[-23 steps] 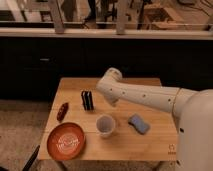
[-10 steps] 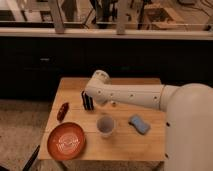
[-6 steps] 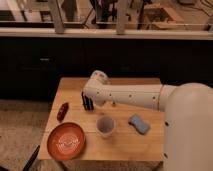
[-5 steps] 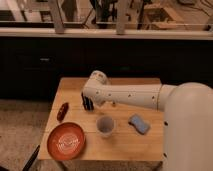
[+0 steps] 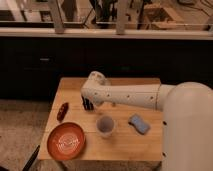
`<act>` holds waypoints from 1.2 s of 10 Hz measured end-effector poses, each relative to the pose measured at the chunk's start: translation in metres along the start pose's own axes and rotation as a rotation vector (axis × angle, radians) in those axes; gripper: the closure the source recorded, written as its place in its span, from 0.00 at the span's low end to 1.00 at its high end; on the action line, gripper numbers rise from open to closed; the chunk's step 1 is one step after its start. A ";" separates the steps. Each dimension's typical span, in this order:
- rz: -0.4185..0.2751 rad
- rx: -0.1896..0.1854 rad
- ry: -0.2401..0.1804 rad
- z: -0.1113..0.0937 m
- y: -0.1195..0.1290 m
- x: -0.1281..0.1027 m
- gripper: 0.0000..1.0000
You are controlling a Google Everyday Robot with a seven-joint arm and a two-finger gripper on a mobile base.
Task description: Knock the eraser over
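- Well, the white arm (image 5: 135, 95) reaches in from the right and lies across the middle of the wooden surface (image 5: 72, 90). Its rounded wrist end is over the left-centre part.
- The claw (image 5: 91, 99) sits under that wrist end, pointing down toward the wood. The arm covers most of it, so I cannot tell whether it is apart or together.
- The eraser (image 5: 87, 105) shows as a small dark block directly below the wrist, left of centre and well in from every edge. Only its lower part shows. It is right at the claw, and whether the two touch cannot be made out.
- A small dark red item (image 5: 62, 111) lies near the left edge, to the left of the eraser, with a strip of bare wood between them.
- A round orange plate (image 5: 54, 145) fills the front-left corner, its rim close to both the left and front edges.
- A pale cup (image 5: 105, 126) stands upright in front of the arm, just right of the plate and forward of the eraser.
- A blue-grey pad (image 5: 139, 124) lies flat to the right of the cup, apart from it and near the robot's bulky white body.
- Bare wood shows along the back strip behind the arm, at the back-left corner, and along the front edge below the cup and pad.
- A dark counter front (image 5: 45, 60) rises behind the back edge.
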 end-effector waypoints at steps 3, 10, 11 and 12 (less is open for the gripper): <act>-0.008 0.011 -0.008 0.000 -0.003 -0.004 0.98; -0.016 0.036 -0.026 -0.001 -0.010 -0.011 0.98; -0.018 0.038 -0.028 -0.002 -0.010 -0.012 0.98; -0.019 0.041 -0.029 -0.002 -0.011 -0.012 0.98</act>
